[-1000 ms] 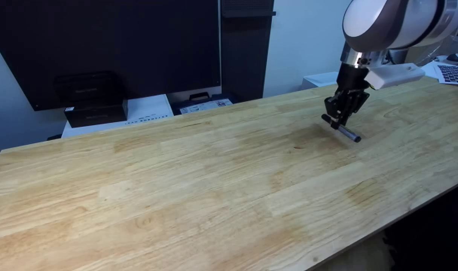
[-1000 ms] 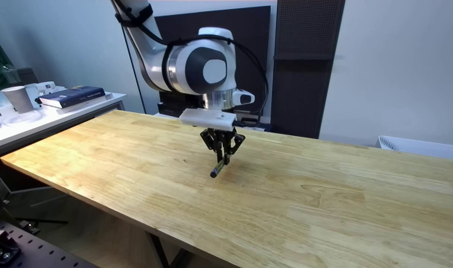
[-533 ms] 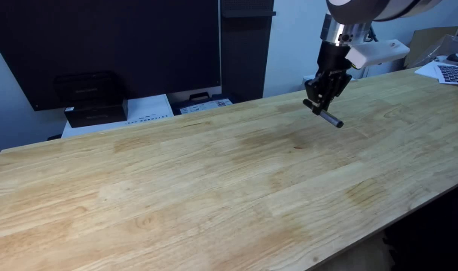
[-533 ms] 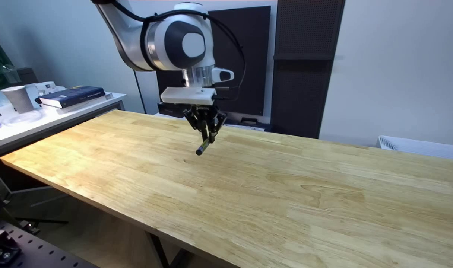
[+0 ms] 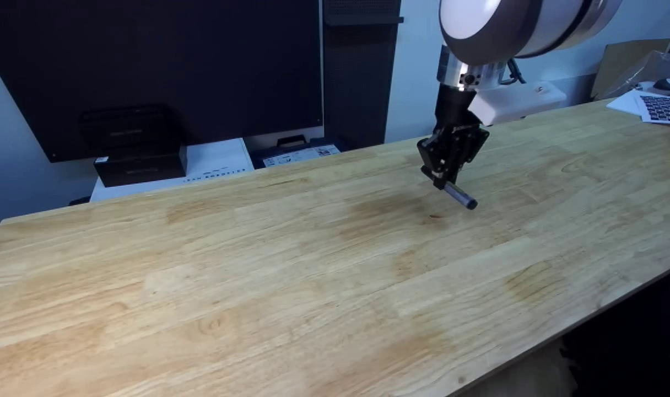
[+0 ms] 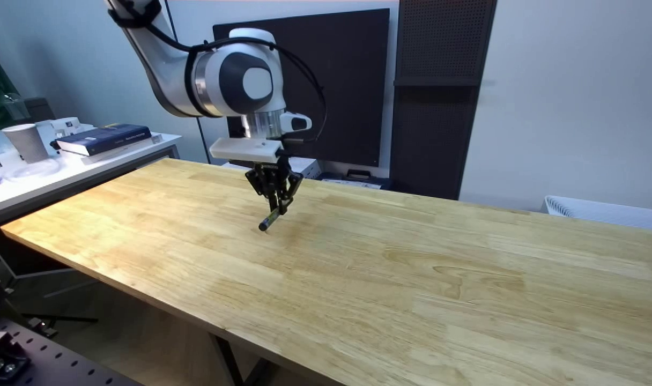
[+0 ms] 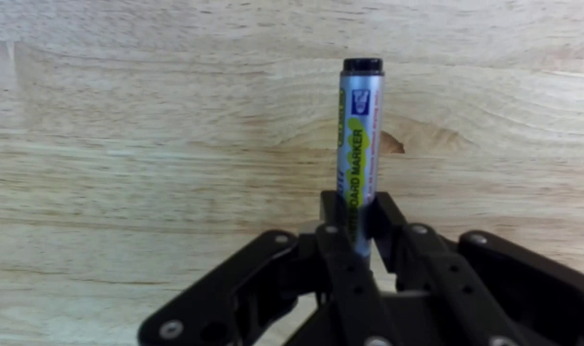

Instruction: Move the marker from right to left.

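1. The claw [image 7: 357, 211] grasps the marker [image 7: 360, 125], which points to twelve o'clock in the wrist view and seems just clear of the desk [image 6: 412, 257].
2. A tilted descent could knock the marker's overhanging end, twisting it loose.
3. In an exterior view, a cup [image 6: 29, 145] sits between nine and ten o'clock from the claw, contents hidden.

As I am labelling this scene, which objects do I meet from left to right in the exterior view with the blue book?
Grey cup → blue book → marker → dark perforated panel → white ridged object
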`<state>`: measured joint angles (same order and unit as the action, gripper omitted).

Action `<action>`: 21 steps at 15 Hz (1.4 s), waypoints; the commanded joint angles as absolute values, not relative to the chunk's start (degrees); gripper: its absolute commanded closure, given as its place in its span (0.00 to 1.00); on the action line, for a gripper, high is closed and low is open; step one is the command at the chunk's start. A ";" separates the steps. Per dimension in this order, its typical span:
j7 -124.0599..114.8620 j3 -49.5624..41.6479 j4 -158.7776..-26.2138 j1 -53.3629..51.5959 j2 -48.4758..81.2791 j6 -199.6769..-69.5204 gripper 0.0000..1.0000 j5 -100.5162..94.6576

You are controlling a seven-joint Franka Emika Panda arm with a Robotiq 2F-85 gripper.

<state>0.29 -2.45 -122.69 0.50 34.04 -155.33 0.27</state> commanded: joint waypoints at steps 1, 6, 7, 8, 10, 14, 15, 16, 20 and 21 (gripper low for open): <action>-2.37 -2.22 -119.99 -0.01 37.35 -154.58 0.95 0.95; -2.16 -1.91 -118.56 0.05 40.18 -155.01 0.95 1.54; -2.27 -2.06 -118.39 -0.10 40.57 -155.37 0.95 1.42; -2.34 -2.20 -118.26 -0.23 40.89 -155.74 0.95 1.29; -2.12 -2.15 -118.01 -0.16 41.03 -156.18 0.95 1.24; -1.87 -1.99 -118.08 0.00 40.80 -156.38 0.47 1.31; -1.90 -1.97 -118.32 0.01 40.46 -156.40 0.39 1.36; -1.64 -1.75 -118.61 0.19 40.04 -156.43 0.33 1.45; -2.04 -2.02 -120.29 -0.22 37.42 -156.81 0.07 1.31; -1.90 -1.98 -120.64 -0.20 36.74 -156.92 0.01 1.26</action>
